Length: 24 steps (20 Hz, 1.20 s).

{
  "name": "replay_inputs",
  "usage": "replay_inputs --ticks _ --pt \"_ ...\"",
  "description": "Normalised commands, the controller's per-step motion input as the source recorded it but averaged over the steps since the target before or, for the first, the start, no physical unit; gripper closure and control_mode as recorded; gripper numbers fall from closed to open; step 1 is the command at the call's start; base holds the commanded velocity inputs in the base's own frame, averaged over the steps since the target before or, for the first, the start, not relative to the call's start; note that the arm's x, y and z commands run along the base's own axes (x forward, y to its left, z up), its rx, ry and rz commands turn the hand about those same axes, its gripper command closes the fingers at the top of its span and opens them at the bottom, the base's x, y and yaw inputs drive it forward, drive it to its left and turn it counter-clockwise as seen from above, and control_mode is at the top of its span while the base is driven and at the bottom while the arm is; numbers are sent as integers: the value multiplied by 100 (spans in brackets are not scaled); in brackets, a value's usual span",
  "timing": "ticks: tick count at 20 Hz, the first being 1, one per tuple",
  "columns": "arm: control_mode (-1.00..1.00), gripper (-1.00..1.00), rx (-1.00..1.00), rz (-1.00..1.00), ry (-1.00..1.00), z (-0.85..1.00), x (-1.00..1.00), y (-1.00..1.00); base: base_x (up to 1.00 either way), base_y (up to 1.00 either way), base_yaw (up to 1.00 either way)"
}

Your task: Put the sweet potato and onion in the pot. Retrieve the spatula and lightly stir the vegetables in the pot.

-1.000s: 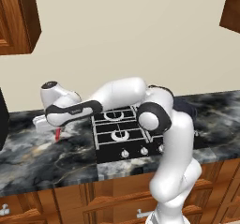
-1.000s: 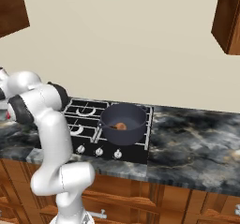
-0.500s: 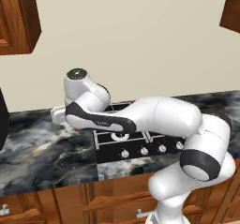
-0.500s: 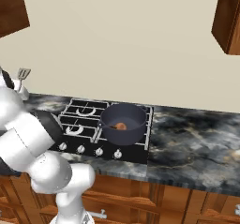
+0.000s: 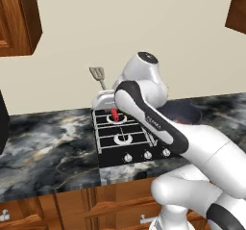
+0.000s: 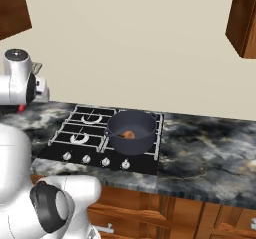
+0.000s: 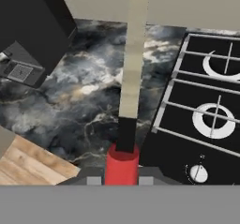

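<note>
Gripper [image 7: 122, 178] is pinched on the red handle of the spatula [image 5: 98, 75]. In the hand view the red stub sits right between the finger tips, w/ the shaft running away up the middle of the frame. In the left base view the slotted silvery head sticks up above the hand against the wall, and a bit of red handle shows below it, so the tool is carried roughly upright, head up, clear of the counter [image 5: 48, 142]. Probably held by the handle end so the head is free to reach down into the pot later.

Pot [image 6: 131, 131] sits on the stove [image 6: 75, 138], on the burner at the right-hand side near the front edge. Orange-brown lump inside it, low on the pot floor: looks like the onion [image 6: 129, 134]. Sweet potato can't be made out separately at this size; could be beside it, can't tell. So veg loading seems done or mostly done, and the step now is bringing the spatula over for stirring.

Arm pose: folded back on itself, elbow high, forearm sweeping from the base across the front of the stove to the hand, which is high above the stove's front left side, well out from the wall. Hand camera looks down over the left burners, the knobs and the counter left of the stove. Pot is well apart from the hand, to the right.
</note>
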Motion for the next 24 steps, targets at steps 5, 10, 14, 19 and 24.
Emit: replay_inputs --ticks 5,10,14,19,24 --pt "-100 100 8 2 21 100 -7 -100 0 0 0" --pt "-100 100 -11 0 18 55 0 -100 0 0 0" --pt "-100 100 -27 0 17 0 0 -100 0 0 0" --pt "-100 100 -38 0 25 -50 0 -100 0 0 0" --pt "-100 100 -29 0 26 -88 -3 -100 0 0 0"
